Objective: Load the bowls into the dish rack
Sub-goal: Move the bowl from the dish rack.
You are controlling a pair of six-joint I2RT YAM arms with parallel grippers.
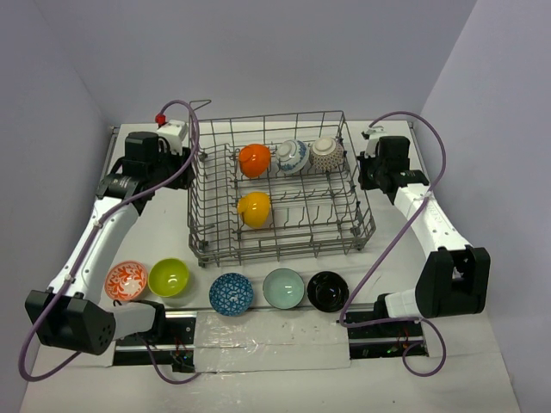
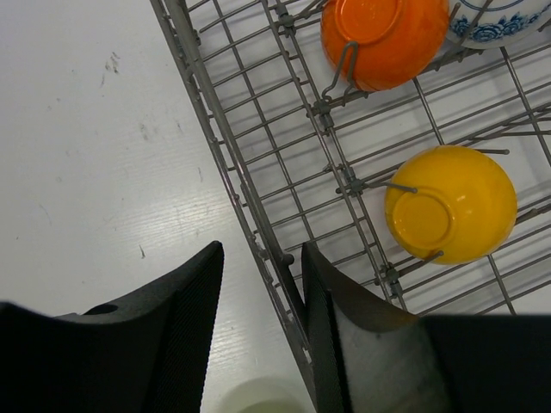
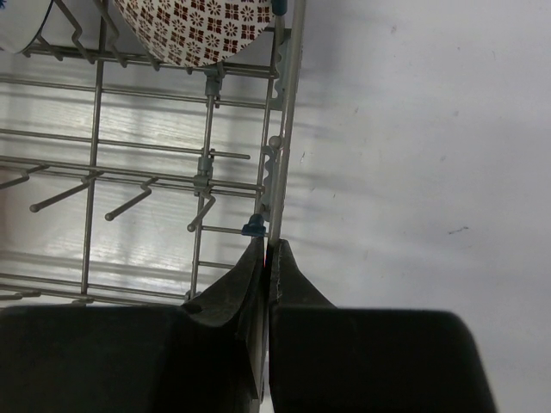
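The grey wire dish rack stands mid-table. In it sit an orange bowl, a blue-patterned bowl, a red-and-white patterned bowl and a yellow bowl. On the table in front lie a red-patterned bowl, a lime green bowl, a blue-patterned bowl, a pale teal bowl and a black bowl. My left gripper is open, its fingers either side of the rack's left rim. My right gripper is shut on the rack's right rim wire.
The rack's raised wire loop stands at its far left corner. Purple cables loop over both arms. A blurred pale round shape shows below my left fingers. Walls close the table at back and sides.
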